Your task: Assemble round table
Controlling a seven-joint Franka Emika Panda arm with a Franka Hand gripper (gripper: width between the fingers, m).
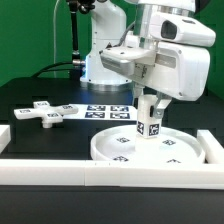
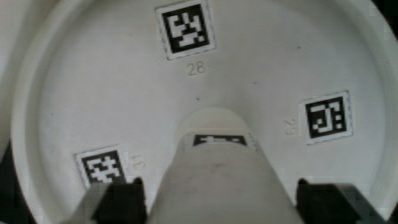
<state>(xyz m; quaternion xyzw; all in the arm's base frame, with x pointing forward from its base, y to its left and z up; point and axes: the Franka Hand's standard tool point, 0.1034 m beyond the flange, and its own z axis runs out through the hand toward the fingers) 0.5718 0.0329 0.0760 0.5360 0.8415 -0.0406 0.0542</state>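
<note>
The large white round disc (image 1: 176, 151) lies flat on the table, rim up, with tags on its face. The short cylindrical leg (image 1: 149, 120) stands upright at the disc's middle. My gripper (image 1: 148, 100) comes down from above and is shut on the leg's upper part. In the wrist view the leg (image 2: 222, 165) fills the gap between my two black fingers (image 2: 121, 200), and my gripper (image 2: 228, 205) looks down onto the disc (image 2: 107, 90). The cross-shaped base piece (image 1: 45, 113) lies apart on the exterior view's left.
The marker board (image 1: 108, 112) lies between the base piece and the disc. A long white rail (image 1: 100, 171) runs along the front and another stands at the exterior view's right (image 1: 211, 148). The arm's base (image 1: 105, 60) is behind.
</note>
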